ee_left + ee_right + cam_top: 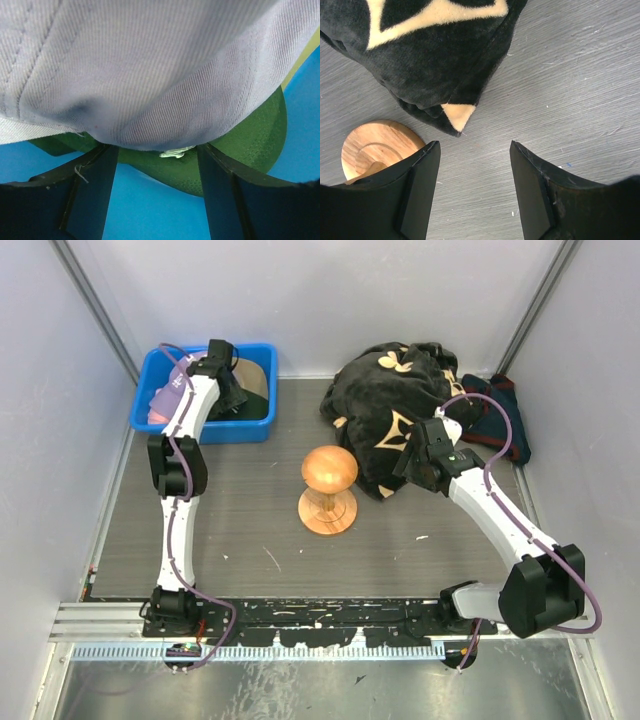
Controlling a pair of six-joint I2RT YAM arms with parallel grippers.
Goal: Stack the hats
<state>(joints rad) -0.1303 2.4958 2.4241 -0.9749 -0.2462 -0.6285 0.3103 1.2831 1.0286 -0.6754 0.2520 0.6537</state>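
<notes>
My left arm [178, 530] and right arm [495, 510] are built alike: slim white links between chunky black joints, each rising from a small black base [165, 605]. The elbow housings [540, 590] are my bulkiest black parts, rounded like drums. A thin purple cable [598, 605] runs along each arm, looping out at three o'clock of my right elbow and at five o'clock of my left base. My left claw [156, 167] has two flat, dark fingers [92, 195], wedge-shaped with straight inner faces; a pale thread clings to one. My right claw [475, 167] matches it, black, with scuffed, dust-flecked edges.
</notes>
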